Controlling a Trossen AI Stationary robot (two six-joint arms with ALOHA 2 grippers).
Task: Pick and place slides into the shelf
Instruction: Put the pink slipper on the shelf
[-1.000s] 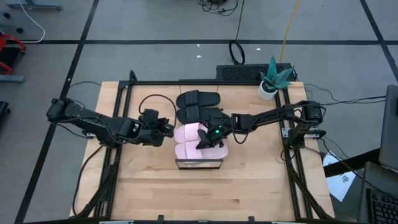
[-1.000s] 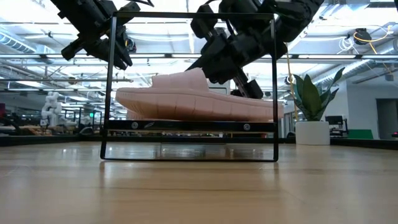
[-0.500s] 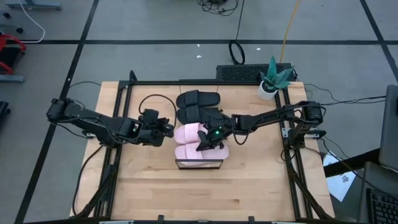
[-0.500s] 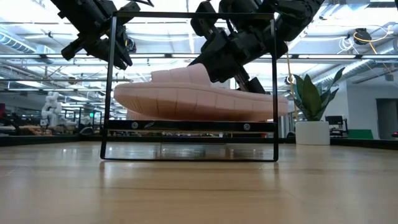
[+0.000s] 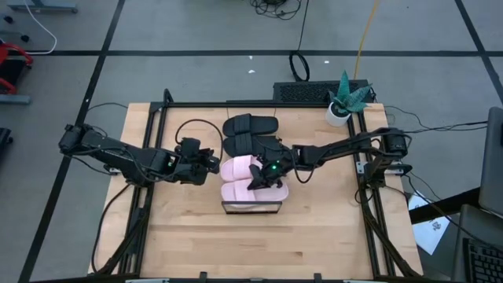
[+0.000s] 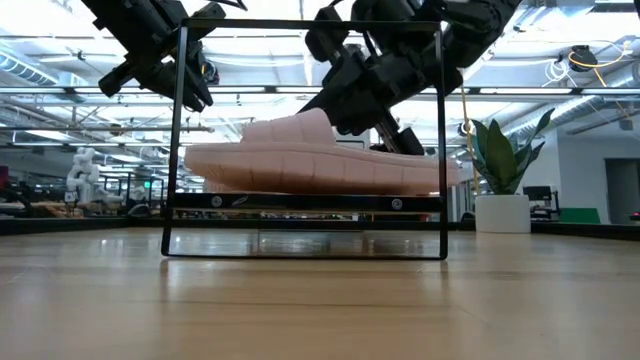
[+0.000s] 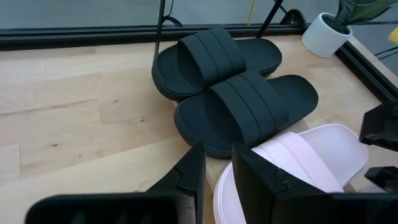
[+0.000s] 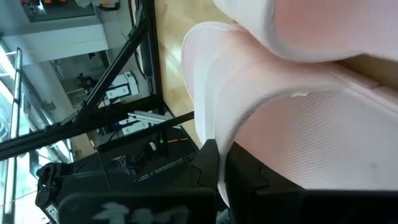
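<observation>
Two pink slides [image 5: 245,179] lie on the shelf [image 5: 251,207]. Right gripper [image 5: 262,178] clamps one slide's strap; left gripper [image 5: 211,164] hovers left, jaws slightly parted, empty.

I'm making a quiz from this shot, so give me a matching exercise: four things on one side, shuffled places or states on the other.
Things:
1. two black strap slides
2. two pale pink slides
3. right gripper
4. small potted plant in a white pot

Places or states:
A. at the front of the light-wood shelf
B. at the table's far right corner
C. at the back of the shelf
D. shut on a pink slide

Pairs: 1-C, 2-A, 3-D, 4-B
</observation>
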